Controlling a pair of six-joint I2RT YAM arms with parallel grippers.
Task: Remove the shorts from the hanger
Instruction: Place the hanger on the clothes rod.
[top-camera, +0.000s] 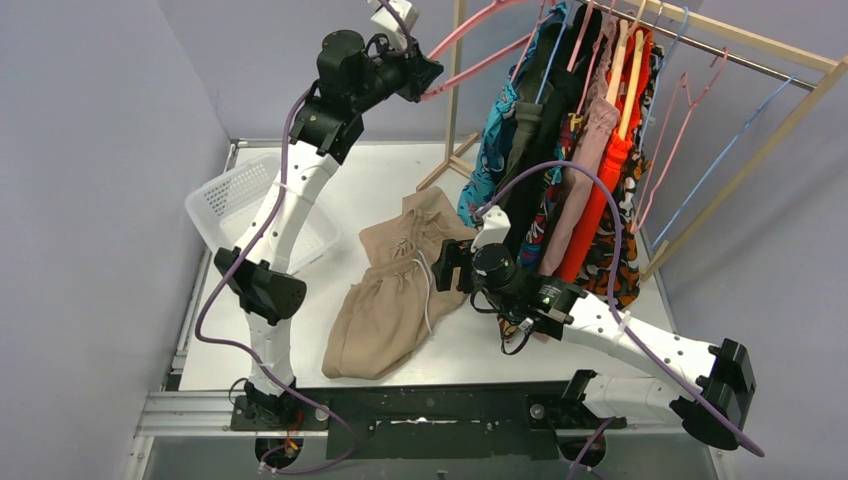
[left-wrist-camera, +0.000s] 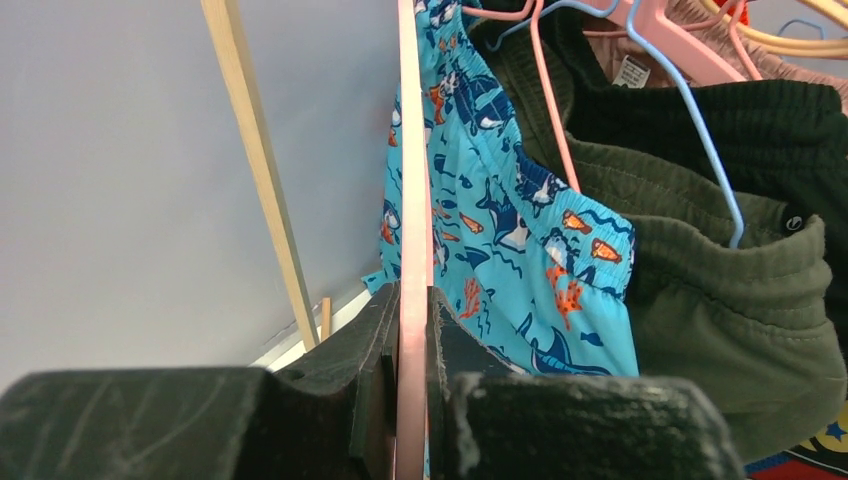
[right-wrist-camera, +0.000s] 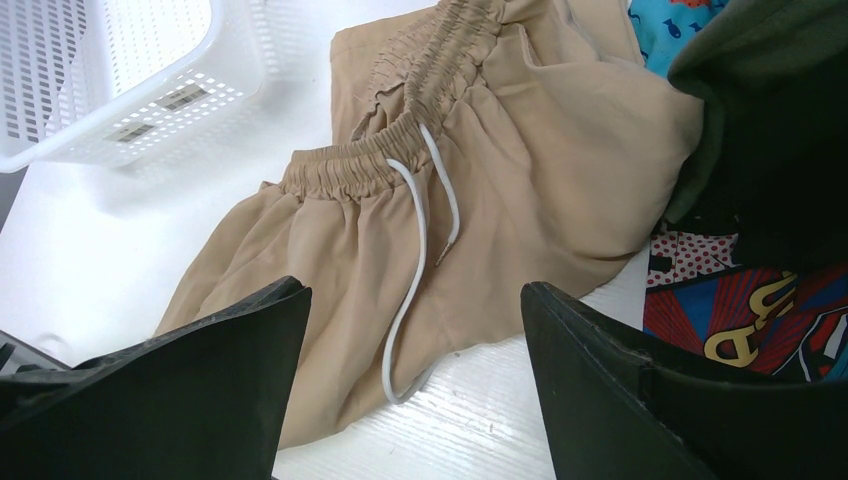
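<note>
Tan shorts (top-camera: 395, 285) lie loose on the white table, off the hanger, their white drawstring (right-wrist-camera: 412, 250) showing. My left gripper (top-camera: 432, 78) is raised high by the rack and shut on an empty pink hanger (top-camera: 478, 66); the left wrist view shows the hanger's bar (left-wrist-camera: 412, 180) clamped between the jaws of that gripper (left-wrist-camera: 413, 300). My right gripper (top-camera: 443, 268) hovers low over the tan shorts (right-wrist-camera: 500, 170), open (right-wrist-camera: 415, 300) with nothing between its fingers. Teal shark-print shorts (left-wrist-camera: 520, 230), olive green shorts (left-wrist-camera: 720, 300) and black shorts (left-wrist-camera: 760, 120) hang on the rack.
A wooden clothes rack (top-camera: 745, 45) stands at the back right, with several more shorts and bare hangers (top-camera: 690, 110) on it. A white perforated basket (top-camera: 235, 195) sits at the table's left. Comic-print fabric (right-wrist-camera: 740, 315) hangs just right of my right gripper.
</note>
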